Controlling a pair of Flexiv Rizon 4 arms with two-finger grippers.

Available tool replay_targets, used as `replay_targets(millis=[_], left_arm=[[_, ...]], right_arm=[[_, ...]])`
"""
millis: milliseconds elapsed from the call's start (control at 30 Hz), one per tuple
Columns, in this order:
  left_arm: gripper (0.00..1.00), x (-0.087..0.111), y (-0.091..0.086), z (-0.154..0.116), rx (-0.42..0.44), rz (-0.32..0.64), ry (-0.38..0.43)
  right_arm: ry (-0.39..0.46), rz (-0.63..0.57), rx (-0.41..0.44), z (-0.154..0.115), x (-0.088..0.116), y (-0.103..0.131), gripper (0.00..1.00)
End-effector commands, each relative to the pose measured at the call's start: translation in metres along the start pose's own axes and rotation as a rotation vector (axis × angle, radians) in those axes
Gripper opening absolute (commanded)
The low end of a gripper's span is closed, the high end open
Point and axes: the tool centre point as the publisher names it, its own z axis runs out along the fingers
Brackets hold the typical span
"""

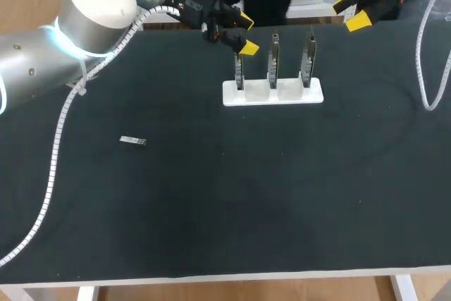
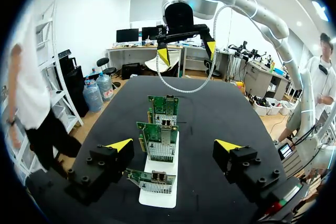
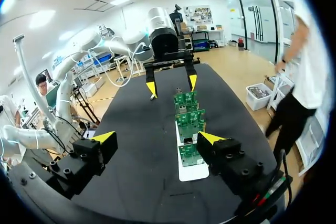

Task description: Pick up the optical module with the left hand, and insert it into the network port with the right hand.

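Black was the top of the bench (image 1: pixel 232 209), and the small silvery optical module (image 1: pixel 132 141) lay flat on it in the left middle of the head view, well apart from both arms. In the upper middle stood a white holder (image 1: pixel 273 94) with three network cards (image 1: pixel 273 58) upright in a row. The left gripper (image 1: pixel 246 34) hung close to the top of the leftmost card, its fingers spread wide and holding nothing. The right gripper (image 1: pixel 350 12) hung at the upper right, beyond the holder, also wide and empty.
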Motion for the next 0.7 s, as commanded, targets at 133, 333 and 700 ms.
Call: replay_targets(millis=[133, 333, 700], left_arm=[[1.00, -0.0007, 0.0010, 0.0002, 0.002, -0.001, 0.004], [1.00, -0.0007, 0.0010, 0.0002, 0.002, -0.001, 0.004], [1.00, -0.0007, 0.0010, 0.0002, 0.002, -0.001, 0.004]], right_arm=[[0.001, -0.001, 0.014, 0.0018, 0.0003, 0.0057, 1.00], [-0.004, -0.002, 0.009, 0.0019, 0.0002, 0.0057, 1.00], [0.085, -0.025, 0.085, 0.0042, -0.0029, -0.0007, 1.00]])
